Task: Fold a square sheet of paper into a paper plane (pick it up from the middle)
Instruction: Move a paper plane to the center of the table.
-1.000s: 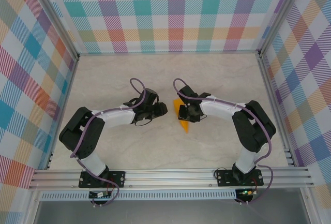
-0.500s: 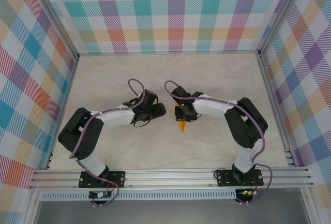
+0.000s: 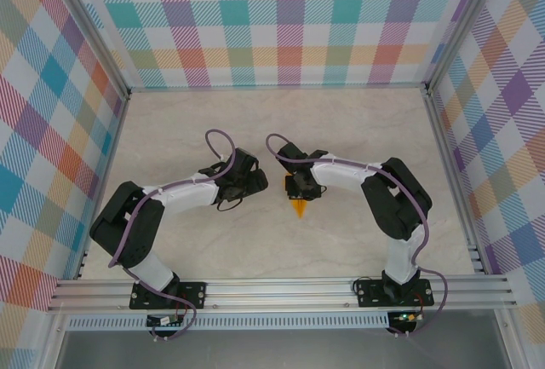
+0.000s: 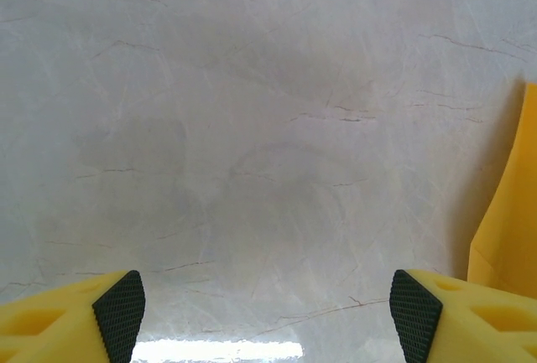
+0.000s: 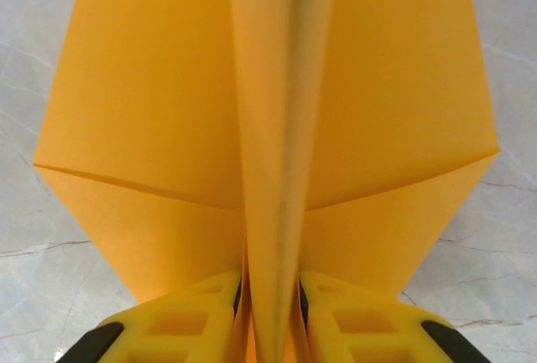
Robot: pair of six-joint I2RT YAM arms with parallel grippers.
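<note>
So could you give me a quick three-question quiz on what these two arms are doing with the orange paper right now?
1. True or false: the left gripper is holding the paper.
2. Which part of the paper does the right gripper pinch? A: a corner. B: the raised centre fold. C: one flat wing.
3. Fill the gap: the left gripper's jaws stand ____ over the bare table.

Key: 1 false, it is empty, with the paper off to its side. 2 B. 3 open.
</note>
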